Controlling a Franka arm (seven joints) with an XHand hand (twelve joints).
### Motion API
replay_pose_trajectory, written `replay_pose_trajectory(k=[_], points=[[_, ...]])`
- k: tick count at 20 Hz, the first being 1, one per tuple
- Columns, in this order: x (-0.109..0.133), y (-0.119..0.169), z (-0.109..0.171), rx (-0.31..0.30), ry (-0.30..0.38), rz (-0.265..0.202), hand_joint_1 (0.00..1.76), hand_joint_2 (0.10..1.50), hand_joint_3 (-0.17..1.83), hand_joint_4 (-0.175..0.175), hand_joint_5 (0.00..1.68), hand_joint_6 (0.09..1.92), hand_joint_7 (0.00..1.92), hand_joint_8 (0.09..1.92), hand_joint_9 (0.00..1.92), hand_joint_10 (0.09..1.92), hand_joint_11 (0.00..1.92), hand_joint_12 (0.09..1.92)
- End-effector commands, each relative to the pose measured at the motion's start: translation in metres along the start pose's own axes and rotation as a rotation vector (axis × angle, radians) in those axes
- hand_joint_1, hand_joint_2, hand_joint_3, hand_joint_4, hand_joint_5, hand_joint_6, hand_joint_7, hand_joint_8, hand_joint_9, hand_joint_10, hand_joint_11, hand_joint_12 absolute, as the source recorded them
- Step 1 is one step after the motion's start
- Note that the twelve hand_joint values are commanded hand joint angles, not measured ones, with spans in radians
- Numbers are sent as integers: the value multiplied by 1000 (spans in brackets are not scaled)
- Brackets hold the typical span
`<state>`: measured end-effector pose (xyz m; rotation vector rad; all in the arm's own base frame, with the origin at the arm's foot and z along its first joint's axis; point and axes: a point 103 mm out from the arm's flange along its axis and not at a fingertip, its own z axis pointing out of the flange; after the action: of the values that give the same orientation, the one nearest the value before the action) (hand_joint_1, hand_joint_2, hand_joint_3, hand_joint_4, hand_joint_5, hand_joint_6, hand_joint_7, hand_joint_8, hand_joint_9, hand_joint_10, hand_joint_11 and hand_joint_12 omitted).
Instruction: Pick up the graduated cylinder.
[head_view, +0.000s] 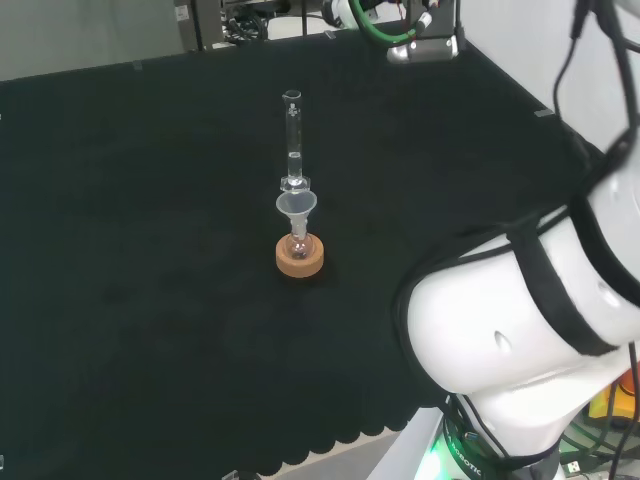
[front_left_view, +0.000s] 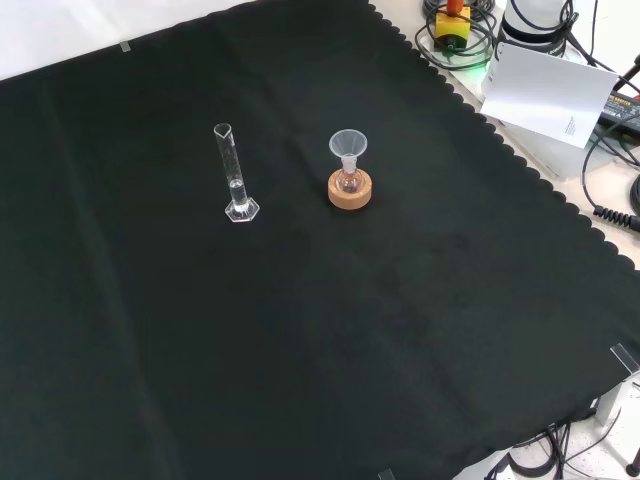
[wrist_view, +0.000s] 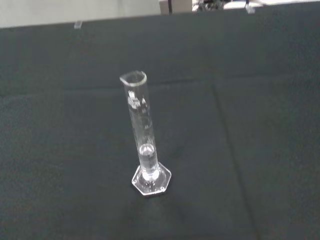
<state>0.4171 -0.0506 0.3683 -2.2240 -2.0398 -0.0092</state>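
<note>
A clear glass graduated cylinder (head_view: 292, 140) stands upright on its six-sided foot on the black cloth. In the front view the cylinder (front_left_view: 234, 175) is left of centre, and the wrist view has the cylinder (wrist_view: 142, 135) straight ahead, some way off, with a little clear liquid at its bottom. Nothing touches it.
A small round flask with a clear funnel (head_view: 296, 208) in its neck sits on a cork ring (head_view: 300, 255), nearer than the cylinder in the head view. In the front view the cork ring (front_left_view: 350, 189) is to the cylinder's right. The arm's white links (head_view: 540, 320) fill the head view's right.
</note>
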Motion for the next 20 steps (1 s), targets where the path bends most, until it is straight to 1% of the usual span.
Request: replay_pose_trajectory(k=[1, 5, 6, 10, 12, 16, 20], points=[[-30, 76, 52, -11, 99, -9, 382, 1297, -51, -41, 326, 87, 79, 540, 517, 87, 135, 1357], [-33, 87, 77, 6, 167, -10, 402, 1292, -55, -42, 328, 87, 84, 546, 519, 100, 135, 1357], [-33, 90, 84, 13, 176, -11, 411, 1293, -61, -42, 331, 87, 81, 556, 504, 138, 135, 1358], [-33, 100, 107, 19, 216, -25, 436, 1301, -110, -43, 336, 87, 75, 582, 344, 525, 134, 1364], [-30, 105, 117, 18, 232, -43, 475, 1288, -135, -42, 337, 87, 104, 601, 333, 617, 142, 1368], [-25, 115, 134, 29, 251, -70, 547, 1260, -166, -43, 341, 87, 142, 625, 349, 659, 159, 1369], [-21, 121, 145, 32, 273, -83, 584, 1235, -175, -43, 336, 87, 139, 628, 353, 663, 168, 1367]])
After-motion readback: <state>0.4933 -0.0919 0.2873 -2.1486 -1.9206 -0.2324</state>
